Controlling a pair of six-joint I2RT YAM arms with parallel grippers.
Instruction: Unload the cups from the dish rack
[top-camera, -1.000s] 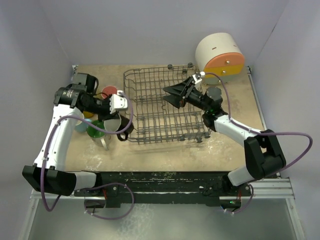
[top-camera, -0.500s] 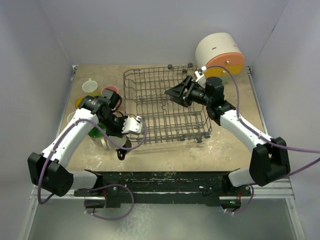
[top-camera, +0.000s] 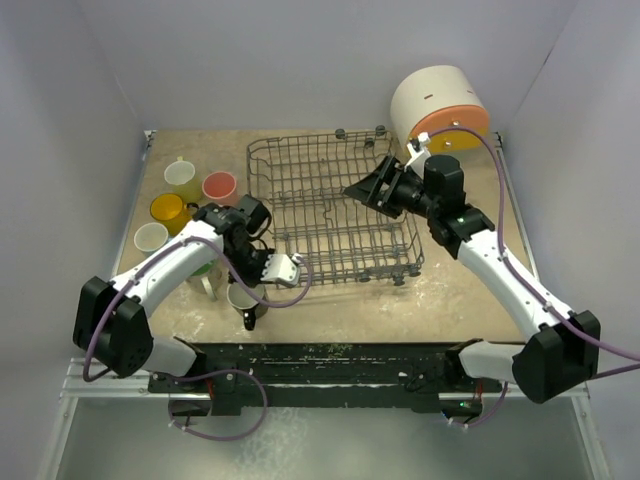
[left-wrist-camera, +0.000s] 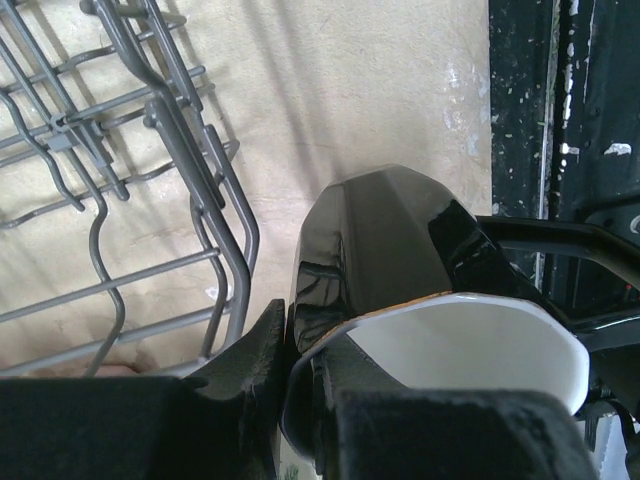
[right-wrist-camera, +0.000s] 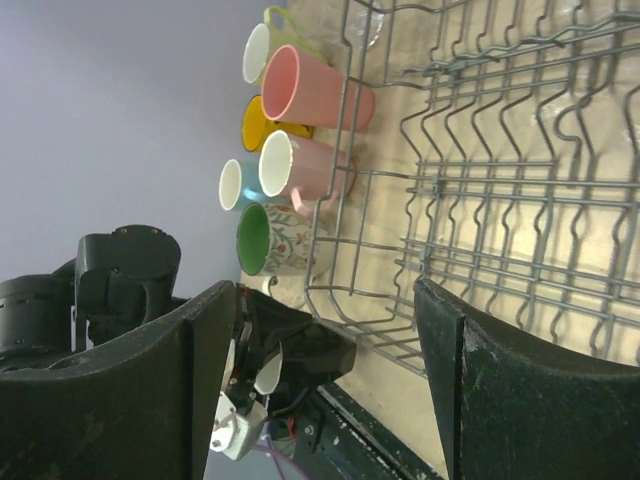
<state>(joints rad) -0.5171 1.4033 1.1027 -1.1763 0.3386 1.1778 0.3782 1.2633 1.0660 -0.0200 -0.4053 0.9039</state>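
L gripper (left-wrist-camera: 315, 395): pinching the black mug (left-wrist-camera: 380, 240) by its wall. One finger sits outside, the other inside the mug, per L wrist cam.
Black mug: outside the dish rack (top-camera: 262, 150), just off its near-left corner. Mouth faces up toward the wrist, base toward the table (top-camera: 340, 305), handle toward the near edge in top view. We can't tell if the base touches the table.
Key relation: the mug's long axis runs roughly in line w/ the fingers, so the table lies straight beyond the base. We judge the put-down needs only a short lowering, then a release. L arm is the nearer one by far.
Neighbours: floral mug w/ green inside (right-wrist-camera: 285, 245) stands just beside the black mug, also left of the rack. The light blue cup (right-wrist-camera: 232, 185), smaller pink cup (right-wrist-camera: 305, 168), orange-yellow cup (right-wrist-camera: 258, 125), larger pink cup (right-wrist-camera: 325, 95) and yellow-green cup (right-wrist-camera: 258, 50) follow along the rack's left side, all outside it.
R gripper (right-wrist-camera: 330, 330): fingers spread wide, holding nothing, over the rack's far-right part and aimed leftward across it.
Rack contents: wires look bare in top and R wrist views — we see no cup inside.
Progress: we reckon this is the last cup, nearly done.
Risk: the rack's corner wire is close by the outer finger and the floral mug is close too — either could get nudged on release.
Round white container (top-camera: 440, 100): beyond the rack's far-right corner. It's not a cup, so leave it.
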